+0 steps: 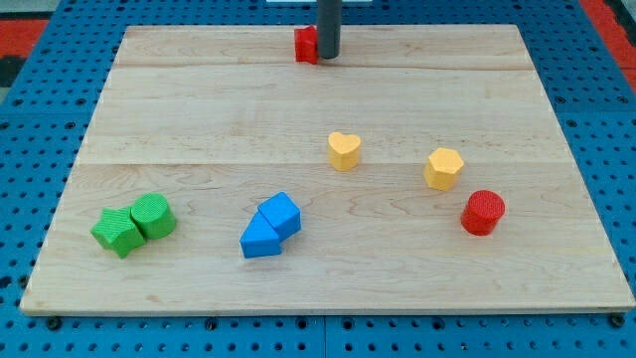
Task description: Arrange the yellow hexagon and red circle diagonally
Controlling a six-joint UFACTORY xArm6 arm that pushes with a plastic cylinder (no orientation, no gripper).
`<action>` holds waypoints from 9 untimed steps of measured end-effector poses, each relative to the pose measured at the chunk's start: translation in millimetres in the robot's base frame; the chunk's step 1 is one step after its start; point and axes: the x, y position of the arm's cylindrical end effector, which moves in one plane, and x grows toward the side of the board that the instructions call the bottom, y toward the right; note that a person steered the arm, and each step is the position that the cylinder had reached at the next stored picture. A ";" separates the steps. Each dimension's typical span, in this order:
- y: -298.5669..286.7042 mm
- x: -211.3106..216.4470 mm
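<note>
My tip down on surface near view's top edge; no claw on this rod, so no wide or narrow state to tell. Rod's upper part cut off by frame. Red block touching tip on view's left, half hidden (shape unclear). Yellow heart mid-surface. Yellow hexagon toward view's right, red circle just beside it, lower right. Two blue blocks touching, shapes hard to tell. Green star against green cylinder, lower left.
</note>
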 end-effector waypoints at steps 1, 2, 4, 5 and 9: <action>45.2 14.4; 180.8 58.4; 283.1 208.5; 286.2 274.7; 186.9 295.7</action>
